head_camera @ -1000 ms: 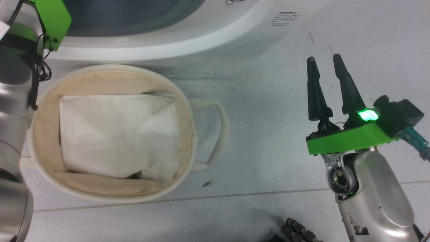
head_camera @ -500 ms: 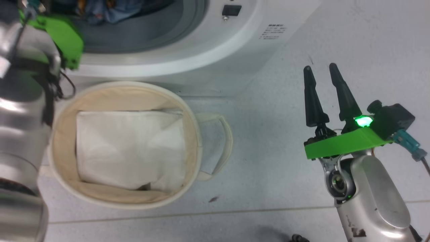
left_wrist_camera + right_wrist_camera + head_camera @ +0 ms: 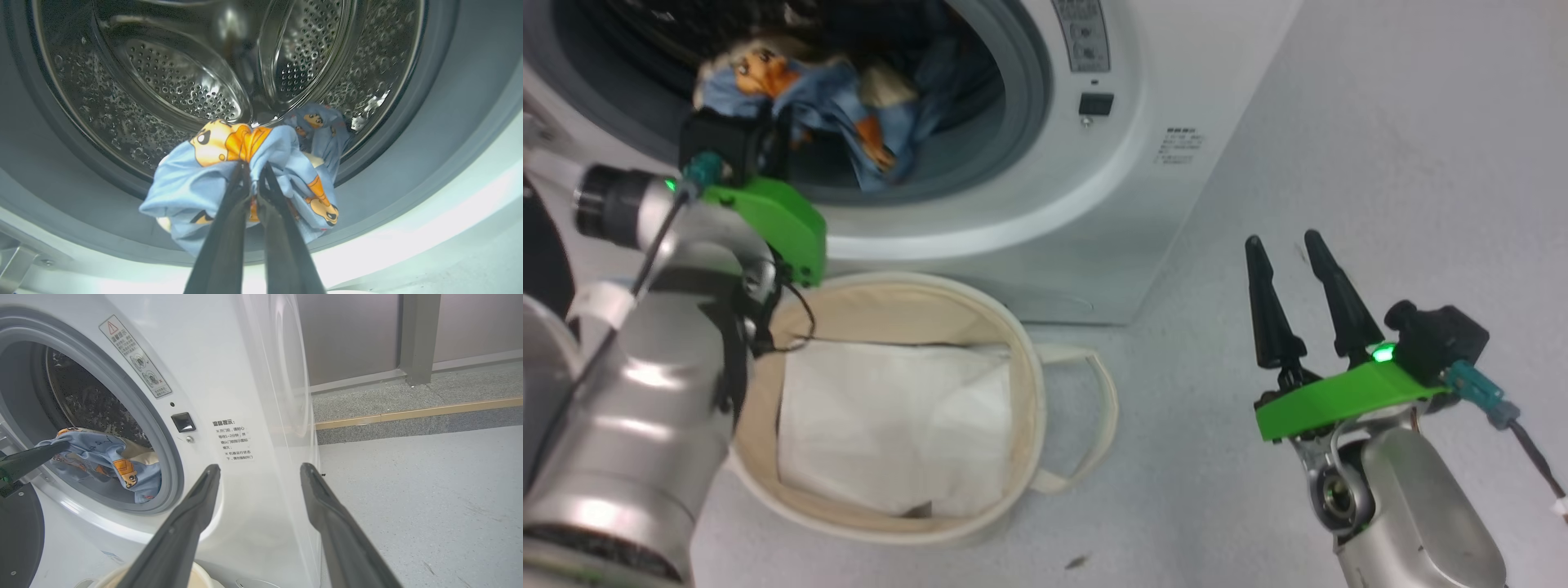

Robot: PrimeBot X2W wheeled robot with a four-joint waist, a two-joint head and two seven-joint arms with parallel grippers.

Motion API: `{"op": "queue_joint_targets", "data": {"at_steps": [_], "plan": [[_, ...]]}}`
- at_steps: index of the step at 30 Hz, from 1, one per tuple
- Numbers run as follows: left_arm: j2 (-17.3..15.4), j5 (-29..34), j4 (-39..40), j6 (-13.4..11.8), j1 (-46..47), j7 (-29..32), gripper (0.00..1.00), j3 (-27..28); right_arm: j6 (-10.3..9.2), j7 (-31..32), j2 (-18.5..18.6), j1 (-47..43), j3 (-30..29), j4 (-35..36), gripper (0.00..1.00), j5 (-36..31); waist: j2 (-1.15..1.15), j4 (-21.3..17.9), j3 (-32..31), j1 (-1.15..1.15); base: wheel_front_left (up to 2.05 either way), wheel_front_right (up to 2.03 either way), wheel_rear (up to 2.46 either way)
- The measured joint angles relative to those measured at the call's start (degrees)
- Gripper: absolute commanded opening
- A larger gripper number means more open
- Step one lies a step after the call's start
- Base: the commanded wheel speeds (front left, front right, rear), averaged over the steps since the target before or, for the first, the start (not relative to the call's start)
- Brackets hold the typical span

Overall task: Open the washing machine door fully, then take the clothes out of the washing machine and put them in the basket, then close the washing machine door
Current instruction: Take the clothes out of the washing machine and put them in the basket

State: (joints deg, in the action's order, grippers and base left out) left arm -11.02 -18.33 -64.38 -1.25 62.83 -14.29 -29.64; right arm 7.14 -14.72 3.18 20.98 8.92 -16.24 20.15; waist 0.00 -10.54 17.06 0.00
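The left gripper [image 3: 253, 165] is pinching the soft blue garment with orange prints [image 3: 184, 183], its dark fingers pressed together on a fold at the mouth of the white front-loading washing machine [image 3: 1111, 220]. The round cream canvas basket [image 3: 1031, 367] is sitting on the floor [image 3: 1192, 490] just below, holding a plain white folded sheet [image 3: 890, 425]. The right gripper [image 3: 1281, 238] is hovering well aside, fingers spread, gripping nothing.

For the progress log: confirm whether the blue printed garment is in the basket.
No, the blue printed garment is pinched in the left gripper at the washing machine opening; the basket holds a white sheet.
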Motion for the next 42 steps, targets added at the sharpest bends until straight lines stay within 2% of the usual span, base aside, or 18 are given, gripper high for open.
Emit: {"op": "queue_joint_targets", "data": {"at_steps": [7,9,18,25,30,36,42], "plan": [[-0.91,-2.45,12.1,1.33,-10.07,-0.02,0.0,2.5,0.0,0.01,0.0,-2.14,-0.01,-1.55,1.0,-0.01,0.0,1.09,-4.73,0.0,0.0,0.0,0.0],[-1.41,-3.12,16.1,2.46,-13.73,-0.02,0.0,2.78,0.0,0.01,0.0,-3.0,-0.01,-2.03,1.0,-0.25,0.0,1.43,-6.17,0.0,0.0,0.0,0.0],[-3.93,-6.27,33.67,3.31,-27.63,0.15,0.0,3.25,0.0,0.01,0.0,-4.22,0.08,-3.47,1.0,-0.99,0.0,2.63,-11.56,0.0,0.0,0.0,0.0],[-5.83,-9.25,49.36,1.92,-38.16,4.92,0.0,2.9,0.0,0.01,0.0,-6.14,0.57,-4.31,1.0,-1.08,0.0,3.31,-13.8,0.0,0.0,0.0,0.0],[-7.92,-10.09,58.34,-0.36,-43.12,7.72,0.0,3.03,0.0,0.01,0.0,-6.13,0.82,-4.32,1.0,-1.51,0.0,3.4,-14.05,0.0,0.0,0.0,0.0],[-9.34,-11.14,60.14,-1.33,-46.37,10.74,0.0,3.24,0.0,0.01,0.0,-6.1,0.99,-4.3,1.0,-1.52,0.0,2.74,-13.58,0.0,0.0,0.0,0.0],[-8.68,-12.62,50.33,0.34,-46.91,10.6,0.0,2.11,0.0,0.01,0.0,-5.98,0.8,-3.91,1.0,-2.07,0.0,2.05,-11.92,0.0,0.0,0.0,0.0]]}}
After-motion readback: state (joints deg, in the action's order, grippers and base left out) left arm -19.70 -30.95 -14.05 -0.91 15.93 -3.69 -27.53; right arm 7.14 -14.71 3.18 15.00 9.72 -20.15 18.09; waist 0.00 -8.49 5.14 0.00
